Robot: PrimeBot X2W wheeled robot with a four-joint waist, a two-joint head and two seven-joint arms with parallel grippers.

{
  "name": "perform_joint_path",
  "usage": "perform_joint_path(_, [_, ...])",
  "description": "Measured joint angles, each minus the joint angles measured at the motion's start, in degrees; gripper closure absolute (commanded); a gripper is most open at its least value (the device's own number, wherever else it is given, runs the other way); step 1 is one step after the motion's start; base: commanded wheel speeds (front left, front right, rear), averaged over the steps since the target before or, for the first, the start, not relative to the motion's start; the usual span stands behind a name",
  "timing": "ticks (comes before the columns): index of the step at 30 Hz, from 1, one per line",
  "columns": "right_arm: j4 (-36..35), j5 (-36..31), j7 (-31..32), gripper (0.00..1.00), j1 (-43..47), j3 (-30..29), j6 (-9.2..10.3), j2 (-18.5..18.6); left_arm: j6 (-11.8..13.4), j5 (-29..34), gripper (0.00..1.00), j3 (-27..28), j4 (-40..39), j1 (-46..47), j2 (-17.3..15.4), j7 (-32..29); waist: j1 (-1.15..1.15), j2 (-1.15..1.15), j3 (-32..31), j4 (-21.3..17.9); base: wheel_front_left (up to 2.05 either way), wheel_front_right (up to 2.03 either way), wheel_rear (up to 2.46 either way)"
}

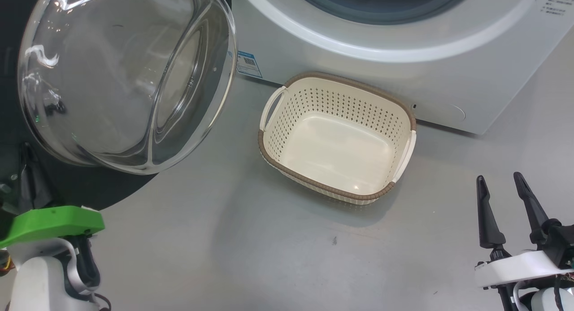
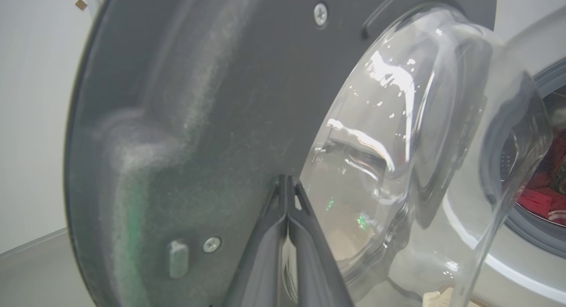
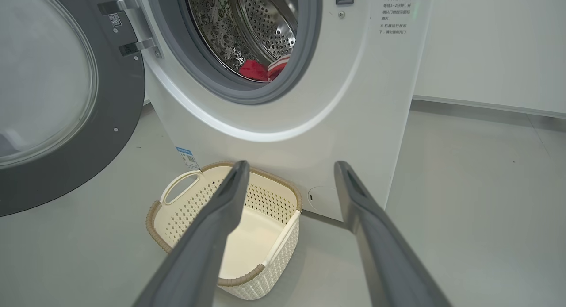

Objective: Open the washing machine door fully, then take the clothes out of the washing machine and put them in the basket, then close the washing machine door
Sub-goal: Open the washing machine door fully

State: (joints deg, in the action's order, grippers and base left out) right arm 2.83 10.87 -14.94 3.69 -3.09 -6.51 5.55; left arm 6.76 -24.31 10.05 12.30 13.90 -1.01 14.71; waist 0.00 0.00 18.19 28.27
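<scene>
Left jaws pinched shut, empty, tips at the dark inner rim of the open round glass-bowled door (image 2: 177, 121). Right jaws spread wide, empty, near the cream perforated plastic basket (image 3: 152, 212). Red striped garments (image 3: 258, 70) lie low in the white washer's (image 3: 318, 121) steel drum. They are likely soft and light, so pinch a bunched fold.

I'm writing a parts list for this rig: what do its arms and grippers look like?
The left gripper and right gripper each have two long, tapering dark fingers. The left wrist carries a bright green plate over a white forearm with black cables. The right wrist has a white bracket.
</scene>
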Motion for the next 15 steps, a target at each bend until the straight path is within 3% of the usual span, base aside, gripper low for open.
perform_joint_path(15, [0.49,0.00,0.00,0.00,-0.96,0.25,-0.45,-0.03,0.01,1.03,1.00,5.90,4.79,2.61,0.29,0.00,0.00,0.00,-0.23,-0.91,0.00,0.00,0.00])
